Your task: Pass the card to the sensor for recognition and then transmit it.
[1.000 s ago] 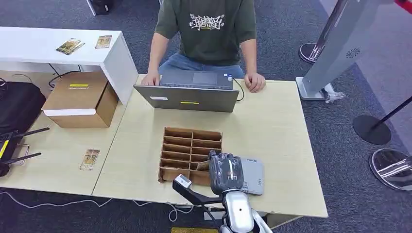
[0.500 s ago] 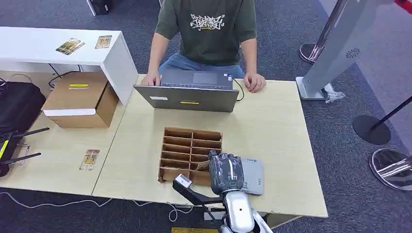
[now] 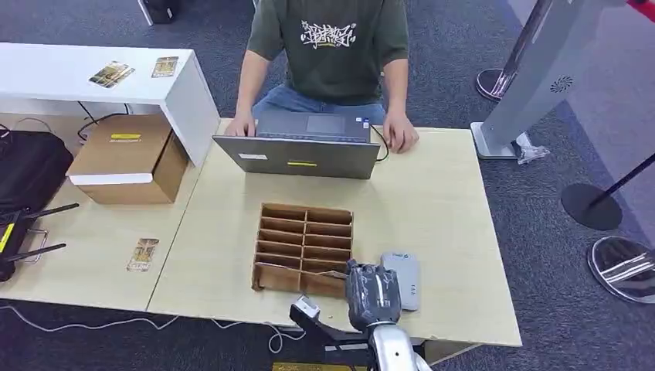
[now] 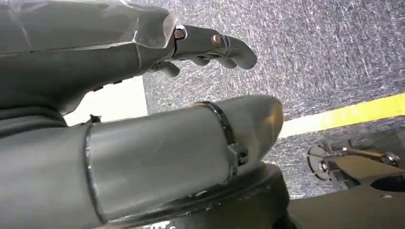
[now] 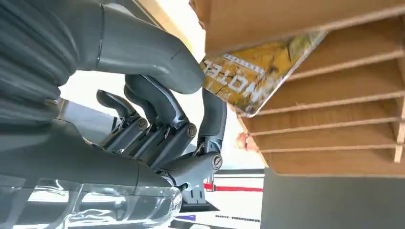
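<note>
My right hand [image 3: 373, 294] hovers at the table's near edge, between the cardboard divider box [image 3: 303, 236] and the grey card sensor [image 3: 403, 278]. In the right wrist view the thumb and a finger [image 5: 212, 114] pinch a yellow printed card [image 5: 253, 78]. The card lies against the box's near wall, over its front slots [image 5: 334, 95]. My left hand [image 4: 143, 71] hangs beside my body over grey carpet. Its fingers [image 4: 215, 43] are slightly bent and apart and hold nothing.
A person [image 3: 332, 46] sits at the far side with hands at an open laptop [image 3: 297, 154]. Another card [image 3: 143, 253] lies on the left table, near a brown carton [image 3: 127, 158]. A white bench [image 3: 77, 77] carries more cards. Stanchion bases [image 3: 591, 205] stand on the right.
My right hand has drawn back toward the table's near edge with the card, covering the lower left part of the grey sensor. The person's hand by the laptop shifted slightly.
</note>
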You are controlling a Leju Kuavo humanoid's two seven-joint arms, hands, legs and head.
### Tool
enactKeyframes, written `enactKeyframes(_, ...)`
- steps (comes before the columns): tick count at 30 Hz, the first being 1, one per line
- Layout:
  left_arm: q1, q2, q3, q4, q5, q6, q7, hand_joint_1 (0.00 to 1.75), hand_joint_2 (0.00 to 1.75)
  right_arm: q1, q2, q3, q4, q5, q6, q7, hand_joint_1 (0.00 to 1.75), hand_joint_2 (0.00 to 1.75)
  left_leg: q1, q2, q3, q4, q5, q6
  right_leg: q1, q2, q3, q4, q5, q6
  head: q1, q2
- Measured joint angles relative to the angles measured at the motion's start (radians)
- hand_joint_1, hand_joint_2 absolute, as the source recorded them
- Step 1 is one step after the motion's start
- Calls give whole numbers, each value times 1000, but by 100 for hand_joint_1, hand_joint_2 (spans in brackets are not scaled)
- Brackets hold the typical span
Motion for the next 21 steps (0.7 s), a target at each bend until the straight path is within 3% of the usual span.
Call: enactKeyframes(21, 1, 0, 0, 0, 3, -1, 0, 0, 0, 16, -10, -1, -1, -8, -2, -10, 175, 175, 0, 0, 0, 0, 0, 0, 0, 0, 0, 0, 0, 0, 0, 0)
